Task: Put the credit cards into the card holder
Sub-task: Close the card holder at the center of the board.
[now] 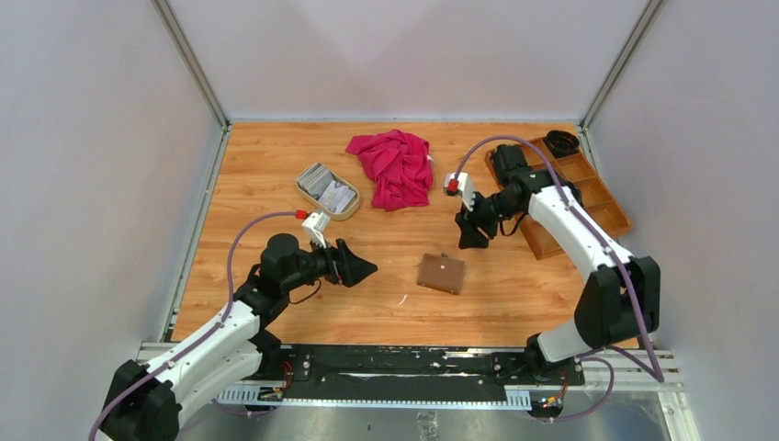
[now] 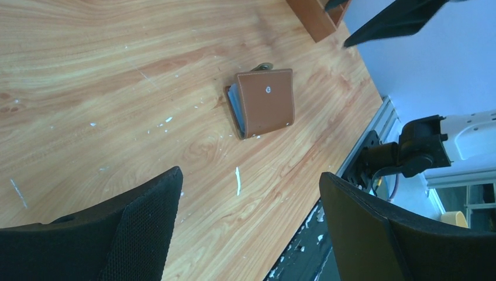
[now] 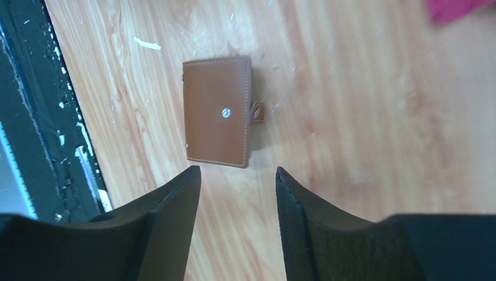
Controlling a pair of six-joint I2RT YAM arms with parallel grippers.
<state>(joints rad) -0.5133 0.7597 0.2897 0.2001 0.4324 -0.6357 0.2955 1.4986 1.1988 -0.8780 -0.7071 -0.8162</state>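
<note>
card holder (image 1: 442,273) folded shut, flat on tabletop (image 1: 514,294) mid-front, stud up, long axis roughly left-right, tab at far edge | credit cards (image 1: 328,191) in beige dish (image 1: 300,186) | left hand (image 1: 370,268) wide apart, empty | right hand (image 1: 471,242) apart, empty

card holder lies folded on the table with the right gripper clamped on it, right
No: the card holder lies folded on the table, but the right gripper is open and apart from it, holding nothing. The right wrist view shows this.
</note>
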